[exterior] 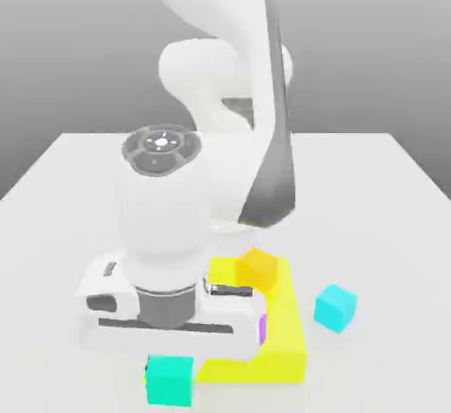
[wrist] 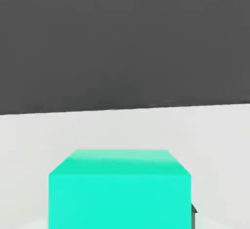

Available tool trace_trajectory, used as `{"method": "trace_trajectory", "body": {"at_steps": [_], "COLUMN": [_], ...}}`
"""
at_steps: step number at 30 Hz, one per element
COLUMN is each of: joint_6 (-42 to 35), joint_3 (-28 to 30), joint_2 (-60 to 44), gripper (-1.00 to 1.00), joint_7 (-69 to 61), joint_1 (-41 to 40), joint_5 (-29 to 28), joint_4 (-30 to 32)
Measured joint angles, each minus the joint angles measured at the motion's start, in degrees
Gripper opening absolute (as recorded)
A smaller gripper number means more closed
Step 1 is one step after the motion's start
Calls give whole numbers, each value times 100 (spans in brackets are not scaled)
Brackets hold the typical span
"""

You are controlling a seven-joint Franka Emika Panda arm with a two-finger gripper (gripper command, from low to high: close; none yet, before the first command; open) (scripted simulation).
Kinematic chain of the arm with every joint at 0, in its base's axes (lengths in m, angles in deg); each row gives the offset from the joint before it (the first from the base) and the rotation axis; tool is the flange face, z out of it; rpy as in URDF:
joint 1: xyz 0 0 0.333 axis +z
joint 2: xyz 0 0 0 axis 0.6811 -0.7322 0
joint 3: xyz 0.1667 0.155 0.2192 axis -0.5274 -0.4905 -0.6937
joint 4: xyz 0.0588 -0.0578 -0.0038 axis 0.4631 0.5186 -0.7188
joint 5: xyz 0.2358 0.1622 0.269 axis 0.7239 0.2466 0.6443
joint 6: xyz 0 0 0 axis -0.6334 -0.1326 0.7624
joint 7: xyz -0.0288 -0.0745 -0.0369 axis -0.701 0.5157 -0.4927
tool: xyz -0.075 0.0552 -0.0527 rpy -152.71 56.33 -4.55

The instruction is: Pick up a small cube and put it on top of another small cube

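The sea-green cube (exterior: pixel 169 379) sits at the front edge of the exterior view, directly under my gripper (exterior: pixel 169 354). My hand hangs low over it, and its white body hides the space just above the cube. In the hand view the sea-green cube (wrist: pixel 119 189) looms very close, with the white table stretching beyond it. A bluer cyan cube (exterior: pixel 335 306) rests on the table toward the exterior view's right, apart from my hand. An orange cube (exterior: pixel 258 267) lies on top of the yellow L-shaped block (exterior: pixel 286 350).
The yellow L-shaped block lies flat just to the exterior view's right of my hand. A small purple piece (exterior: pixel 262 328) peeks out between hand and block. A yellow sliver (exterior: pixel 146 371) shows beside the sea-green cube. The arm's base (exterior: pixel 229 217) stands behind.
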Motion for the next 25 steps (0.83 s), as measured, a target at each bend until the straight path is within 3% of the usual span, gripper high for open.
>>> {"method": "trace_trajectory", "body": {"at_steps": [4, 10, 15, 22, 23, 25], "joint_6": [-124, 7, 613, 1972, 2116, 2116], "joint_3": [-495, -1289, -1146, -1048, -1030, -1030], "joint_2": [568, 1738, 2455, 1415, 1265, 1265], "gripper": [-100, -100, -100, -100, 100, 100], "joint_7": [-460, -1876, -3145, -3302, -3268, -3268], "joint_1": [499, 1599, 1955, 1923, 1933, 1936], "joint_5": [-289, -207, 457, 462, 416, 416], "joint_4": [502, 1733, 2769, 2984, 2978, 2978]}}
